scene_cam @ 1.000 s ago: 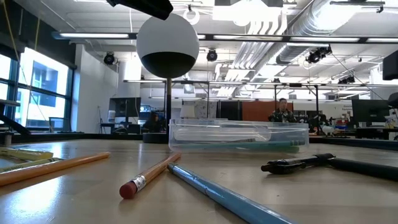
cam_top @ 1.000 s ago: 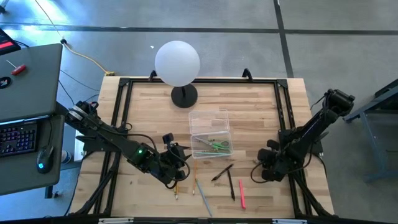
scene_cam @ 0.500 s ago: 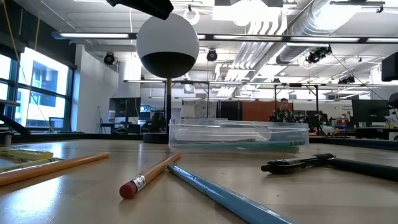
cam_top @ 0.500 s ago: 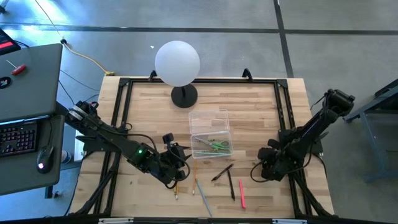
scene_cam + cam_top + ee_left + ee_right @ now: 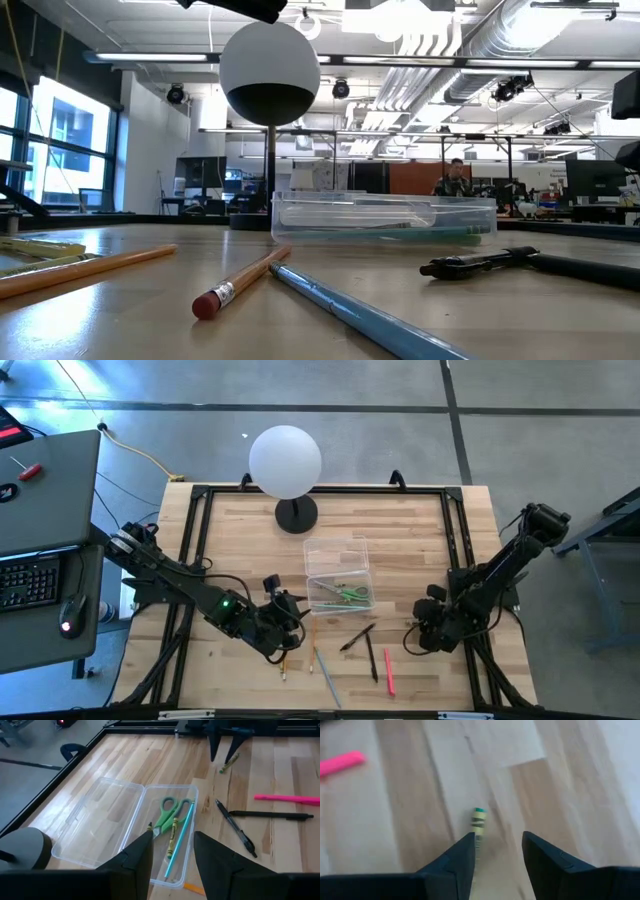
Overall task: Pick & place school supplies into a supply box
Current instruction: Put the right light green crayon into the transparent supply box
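Here a wooden desk (image 5: 240, 530) framed in black rails carries a white globe lamp (image 5: 286, 461) at its far edge, and in the low view that globe fills the upper middle, its stand a thin post behind the supply box (image 5: 383, 218). The supply box (image 5: 337, 573) sits at the desk's centre, a clear plastic case lying open with its lid (image 5: 97, 817) flat beside the tray; its walls are nearly lost against the wood from above. Inside the tray lie green-handled scissors (image 5: 169, 813), a green crayon (image 5: 174, 831) and a light blue pencil (image 5: 178, 840). The left tool (image 5: 283, 622) hangs just beside the near end of the box, its fingers (image 5: 135, 855) parted and gripping nothing; from above, the arm hides the desk beneath it. The right tool (image 5: 425, 630) is low at the desk's right side, jaws spread and empty, with a yellow-green crayon (image 5: 478, 823) lying on the wood directly ahead of its fingers (image 5: 460, 857), partly cut off by them. Loose on the near half of the desk are a pink marker (image 5: 388, 671), two black pens (image 5: 364, 643), a grey-blue pencil (image 5: 327, 678) and an orange pencil (image 5: 243, 281) with a red eraser. A person (image 5: 455, 177) stands far off in the room, too small to make out.
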You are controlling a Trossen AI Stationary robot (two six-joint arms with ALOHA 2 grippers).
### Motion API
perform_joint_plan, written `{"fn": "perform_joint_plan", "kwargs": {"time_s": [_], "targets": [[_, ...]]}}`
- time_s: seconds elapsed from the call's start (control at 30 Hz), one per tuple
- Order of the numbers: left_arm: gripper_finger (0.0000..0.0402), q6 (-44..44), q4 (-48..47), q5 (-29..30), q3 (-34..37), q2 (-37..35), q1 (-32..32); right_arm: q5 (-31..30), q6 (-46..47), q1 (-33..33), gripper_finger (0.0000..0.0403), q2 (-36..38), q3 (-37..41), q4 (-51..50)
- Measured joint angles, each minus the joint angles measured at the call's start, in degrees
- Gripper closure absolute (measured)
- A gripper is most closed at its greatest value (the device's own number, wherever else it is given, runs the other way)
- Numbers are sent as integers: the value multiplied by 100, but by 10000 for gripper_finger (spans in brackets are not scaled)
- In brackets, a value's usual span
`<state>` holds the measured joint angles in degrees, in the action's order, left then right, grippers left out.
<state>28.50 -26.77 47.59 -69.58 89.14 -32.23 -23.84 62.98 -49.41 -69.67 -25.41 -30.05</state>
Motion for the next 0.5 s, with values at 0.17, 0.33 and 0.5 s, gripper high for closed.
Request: {"fn": "perform_joint_plan", "kwargs": {"time_s": [0.17,0.33,0.5], "targets": [[229,25,-1,0,0,0,0,-122,233,-288,260,0,0,155],[229,27,-1,0,0,0,0,-718,681,-572,260,0,0,-113],[229,28,3,0,0,0,0,-1047,752,-758,260,-51,0,-8]]}}
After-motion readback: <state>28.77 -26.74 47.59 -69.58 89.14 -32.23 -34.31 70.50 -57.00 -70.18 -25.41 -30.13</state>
